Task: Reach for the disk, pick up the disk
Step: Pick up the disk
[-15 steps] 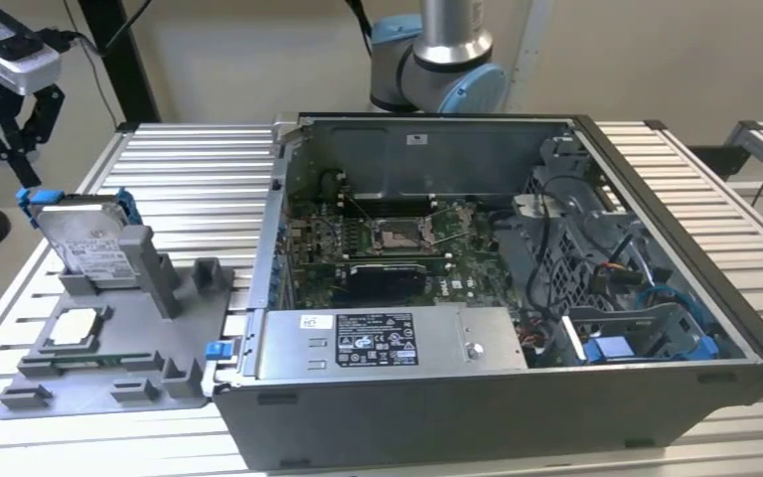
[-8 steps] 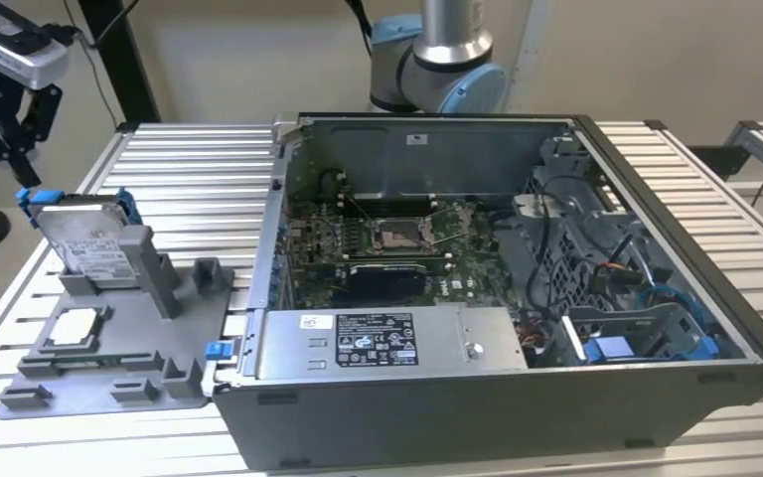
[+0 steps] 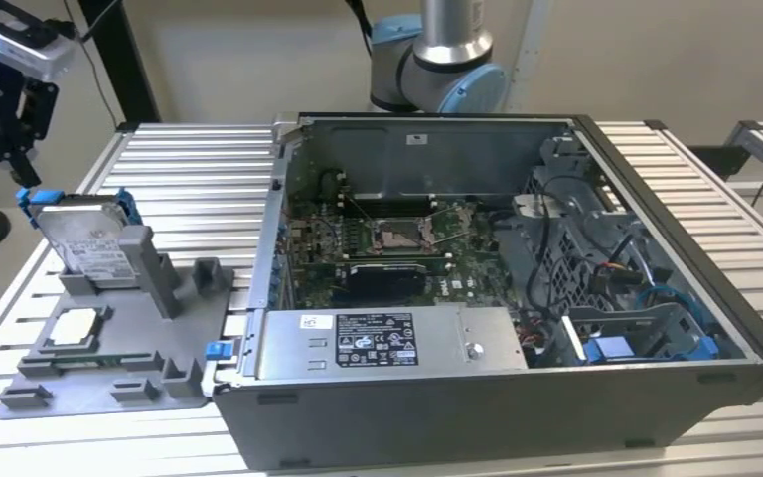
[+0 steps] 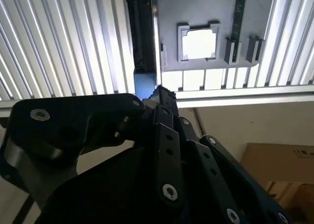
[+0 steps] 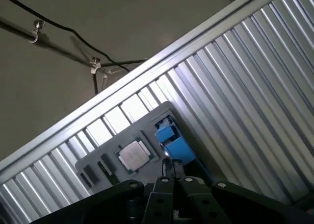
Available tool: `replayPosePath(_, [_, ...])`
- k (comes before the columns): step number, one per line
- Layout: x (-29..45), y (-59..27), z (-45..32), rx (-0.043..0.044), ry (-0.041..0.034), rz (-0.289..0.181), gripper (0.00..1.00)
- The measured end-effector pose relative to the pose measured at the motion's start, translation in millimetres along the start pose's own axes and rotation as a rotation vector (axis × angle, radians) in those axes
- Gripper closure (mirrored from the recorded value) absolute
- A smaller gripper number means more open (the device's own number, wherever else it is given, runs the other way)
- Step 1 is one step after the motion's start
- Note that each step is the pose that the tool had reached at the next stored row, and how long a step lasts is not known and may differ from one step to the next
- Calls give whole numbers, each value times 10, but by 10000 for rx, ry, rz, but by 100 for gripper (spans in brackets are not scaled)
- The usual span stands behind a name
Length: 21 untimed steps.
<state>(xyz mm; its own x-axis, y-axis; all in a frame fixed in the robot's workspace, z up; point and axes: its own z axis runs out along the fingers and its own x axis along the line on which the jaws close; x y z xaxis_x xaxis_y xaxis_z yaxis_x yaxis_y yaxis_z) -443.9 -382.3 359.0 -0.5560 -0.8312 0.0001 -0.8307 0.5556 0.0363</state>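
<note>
The gripper (image 3: 24, 182) hangs at the exterior view's left with its fingers drawn together, tips right at the top corner of the disk (image 3: 90, 243). It may be touching the blue frame, but I cannot tell. The disk stands on edge in a grey holder (image 3: 143, 358) on the slatted table (image 3: 183, 159). A square silver chip (image 3: 75, 326) lies flat in the holder, near the disk. An open computer case (image 3: 488, 417) sits beside the holder, towards the exterior view's right.
</note>
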Motion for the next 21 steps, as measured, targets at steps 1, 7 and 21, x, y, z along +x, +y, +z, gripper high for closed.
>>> replayPosePath(1, [0,0,0,0,7,-179,100])
replayPosePath(7, [-1,0,1,57,7,-1259,100])
replayPosePath(21, [0,-1,18,124,35,-3761,100])
